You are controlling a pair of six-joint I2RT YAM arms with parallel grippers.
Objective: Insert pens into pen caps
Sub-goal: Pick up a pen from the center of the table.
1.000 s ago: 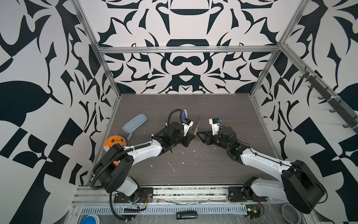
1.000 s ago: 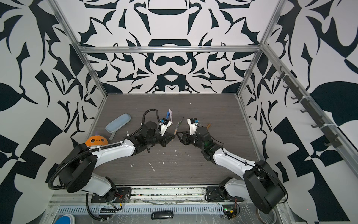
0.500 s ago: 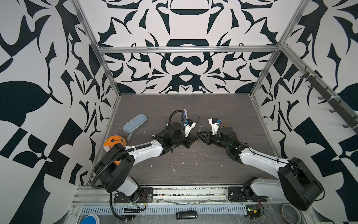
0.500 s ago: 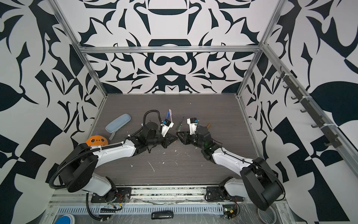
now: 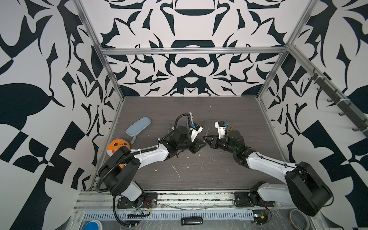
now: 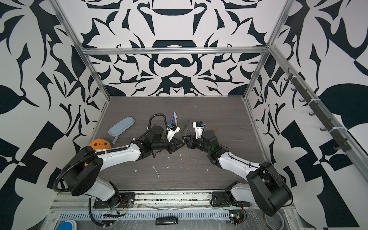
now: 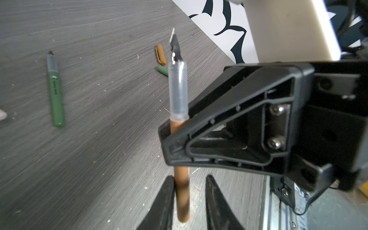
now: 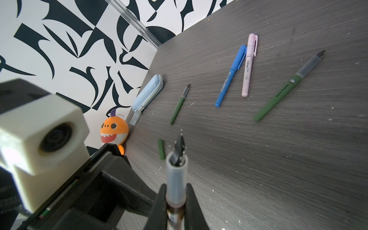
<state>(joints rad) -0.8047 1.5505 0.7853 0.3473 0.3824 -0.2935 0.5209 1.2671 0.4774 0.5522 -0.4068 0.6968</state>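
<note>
Clamping the orange-brown pen [image 7: 181, 191] just below its clear grip section, the right gripper [image 8: 176, 187] holds it off the table [image 8: 278, 159], nib bare. The left gripper [image 7: 189, 179] stands narrowly parted around the lower barrel — one finger against it, a gap at the other. By my reading two of five are finished: the blue pen [image 8: 231, 75] and pale pink pen [image 8: 249, 65] lie side by side with caps on. Three remain — this pen, whose orange-brown cap [image 7: 160, 55] lies just beside a green cap [image 7: 163, 71], plus a green pen [image 8: 278, 93] and a second green pen [image 8: 178, 105], both uncapped, with a second green cap [image 8: 161, 149] lying apart.
</note>
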